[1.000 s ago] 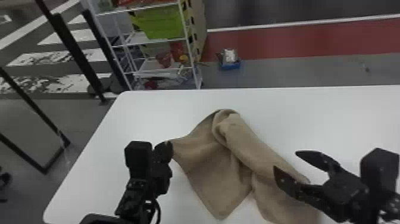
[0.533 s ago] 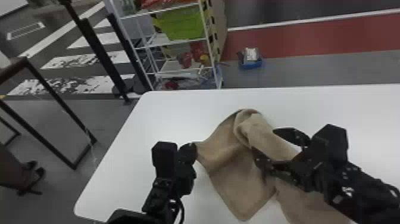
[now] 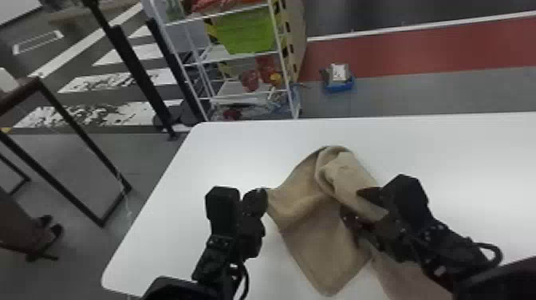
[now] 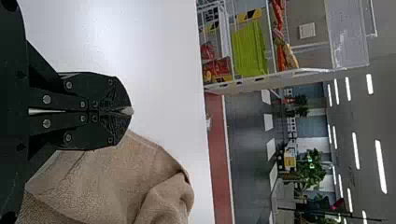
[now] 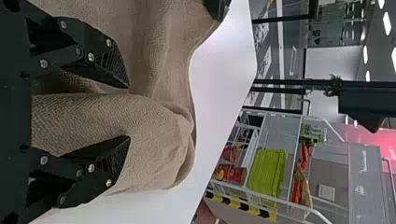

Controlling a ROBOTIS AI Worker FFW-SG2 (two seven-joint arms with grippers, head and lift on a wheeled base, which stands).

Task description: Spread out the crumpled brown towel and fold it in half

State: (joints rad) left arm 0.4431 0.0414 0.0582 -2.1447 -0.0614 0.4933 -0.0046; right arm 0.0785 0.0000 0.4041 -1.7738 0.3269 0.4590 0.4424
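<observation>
We are working over the white table [image 3: 458, 159], where the brown towel [image 3: 327, 247] is lying partly spread in front of us, between our grippers and running beneath our right arm. Its own thick, rolled-over fold [image 3: 343, 171] is standing in the way of a flat spread, bulging up toward the table's far side. With our left gripper [image 3: 264, 192] we are pinching the towel's left corner, the fingers pressing together. With our right gripper [image 3: 351, 202] we are holding the fingers apart, and they are straddling the fold; that gripper and its arm are covering part of the cloth.

Beyond the table's far edge, a white wire shelving rack [image 3: 282, 68] is standing on the floor, carrying a lime-green bin [image 3: 247, 32] and red packets [image 3: 265, 68]. A blue tray [image 3: 339, 87] is sitting on the floor beside it, and dark posts [image 3: 131, 68] are rising to its left.
</observation>
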